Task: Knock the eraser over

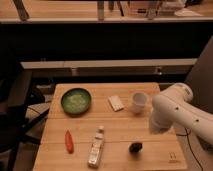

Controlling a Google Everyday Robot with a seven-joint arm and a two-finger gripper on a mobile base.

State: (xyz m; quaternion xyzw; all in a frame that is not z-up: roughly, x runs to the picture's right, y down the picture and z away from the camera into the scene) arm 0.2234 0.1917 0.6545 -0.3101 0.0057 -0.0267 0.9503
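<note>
Near the front edge of the pale wooden table (120, 127), right of centre: the small dark grey-black block of an eraser (135, 147), a stubby lump seen end-on, apart from everything else. Probably light and stiff, with a grippy rubber skin, so likely to tip or skid under a gentle sideways nudge rather than to need lifting. No call to take hold at all; best met high on its side, for toppling rather than sliding. Nothing fragile about it, by the look. Up and to the right of it, at the lower end of the white rounded arm (175, 112), the two-finger gripper (156, 130), fingers brought together on nothing, hanging above the board between the eraser and the small white cup (139, 101). Cup upright, inside too dim to judge. Further left, a round dark-green bowl (76, 100) holding something pale green; cannot say what. Between bowl and cup, a flat whitish rectangular piece (116, 103). Along the front, a red-orange tapered vegetable (69, 141) and a pale bottle (96, 147) lying on its side, near the eraser's left but not touching.
</note>
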